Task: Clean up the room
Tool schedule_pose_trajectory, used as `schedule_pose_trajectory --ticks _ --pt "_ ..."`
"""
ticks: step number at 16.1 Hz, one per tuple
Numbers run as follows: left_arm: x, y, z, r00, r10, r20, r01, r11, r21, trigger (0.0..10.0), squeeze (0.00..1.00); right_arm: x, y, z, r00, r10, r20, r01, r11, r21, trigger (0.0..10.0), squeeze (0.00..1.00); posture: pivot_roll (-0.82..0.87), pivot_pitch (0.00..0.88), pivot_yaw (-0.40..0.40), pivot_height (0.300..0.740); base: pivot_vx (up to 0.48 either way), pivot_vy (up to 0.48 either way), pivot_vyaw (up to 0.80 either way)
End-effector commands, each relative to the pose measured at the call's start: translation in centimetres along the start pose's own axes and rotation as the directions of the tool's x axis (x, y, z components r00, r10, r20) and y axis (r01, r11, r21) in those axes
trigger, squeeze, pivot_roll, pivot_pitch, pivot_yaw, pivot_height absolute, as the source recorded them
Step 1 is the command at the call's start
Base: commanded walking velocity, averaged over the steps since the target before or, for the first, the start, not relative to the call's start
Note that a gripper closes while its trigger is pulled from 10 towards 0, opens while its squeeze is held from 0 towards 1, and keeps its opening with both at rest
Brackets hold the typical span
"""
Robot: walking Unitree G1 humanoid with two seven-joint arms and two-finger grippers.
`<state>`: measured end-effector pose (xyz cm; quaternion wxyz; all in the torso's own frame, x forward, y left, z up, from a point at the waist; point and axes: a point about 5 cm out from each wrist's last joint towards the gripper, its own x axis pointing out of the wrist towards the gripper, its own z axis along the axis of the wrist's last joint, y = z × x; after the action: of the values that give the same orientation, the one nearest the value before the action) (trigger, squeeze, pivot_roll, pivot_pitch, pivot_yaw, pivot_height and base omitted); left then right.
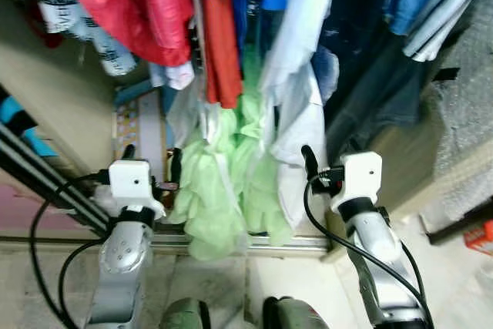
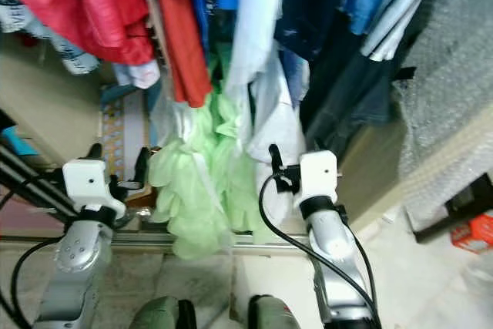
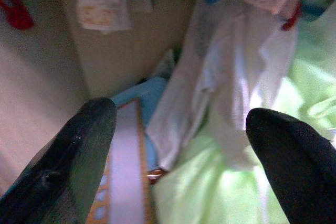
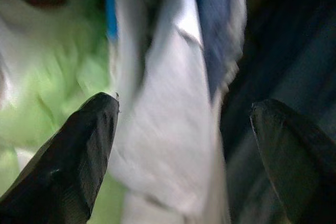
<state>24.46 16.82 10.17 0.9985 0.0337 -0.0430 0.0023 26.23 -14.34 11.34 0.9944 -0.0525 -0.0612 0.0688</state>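
Before the robot, hanging clothes (image 1: 231, 28) crowd a wardrobe, a pale green garment (image 1: 219, 182) lowest. Left gripper (image 1: 152, 161) and right gripper (image 2: 289, 161), both spread wide and empty, flank it.

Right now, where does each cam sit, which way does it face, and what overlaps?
Left eye: head, looking forward and down at hanging clothes; both silver arms, left gripper and right gripper raised.
Right eye: same scene, same arms.
Left wrist: along open black fingers toward the light green garment.
Right wrist: along open fingers toward the white garment.
Shared: the green garment shows in all four.
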Motion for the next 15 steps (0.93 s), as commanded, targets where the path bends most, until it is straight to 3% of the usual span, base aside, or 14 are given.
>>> schedule_pose_trajectory --ticks 1,5,11,14,15 --pt "-0.1 0.2 0.3 1.0 0.013 0.019 -0.013 1.0 0.019 10.0 0.0 0.3 0.4 0.2 1.0 0.003 0.02 -0.003 1.0 -0.004 10.0 0.0 0.01 0.059 0.032 0.74 0.0 0.0 0.0" --pt "0.5 0.5 0.0 0.999 0.043 0.012 -0.043 0.999 0.029 10.0 0.0 0.6 0.6 0.2 1.0 0.014 0.028 -0.014 1.0 -0.009 10.0 0.0 0.02 0.049 0.037 0.74 0.0 0.0 0.0" --pt "-0.9 -0.2 -0.9 0.99 0.14 -0.019 -0.141 0.99 -0.021 10.0 0.0 2.0 0.4 0.4 0.99 0.137 0.021 -0.136 0.989 -0.056 10.0 0.0 0.05 0.057 -0.09 0.74 0.0 0.0 0.0" --pt "-0.8 -0.2 -0.8 0.992 0.124 -0.004 -0.124 0.992 -0.001 10.0 0.0 2.0 0.5 0.4 0.992 0.125 0.022 -0.124 0.991 -0.044 10.0 0.0 0.04 0.055 -0.08 0.74 0.0 0.0 0.0" --pt "-0.1 -0.3 -0.6 0.997 0.082 0.01 -0.082 0.997 0.016 10.0 0.0 1.4 0.5 0.2 0.996 0.089 0.021 -0.088 0.996 -0.033 10.0 0.0 0.01 0.047 -0.021 0.74 0.0 0.0 0.0"
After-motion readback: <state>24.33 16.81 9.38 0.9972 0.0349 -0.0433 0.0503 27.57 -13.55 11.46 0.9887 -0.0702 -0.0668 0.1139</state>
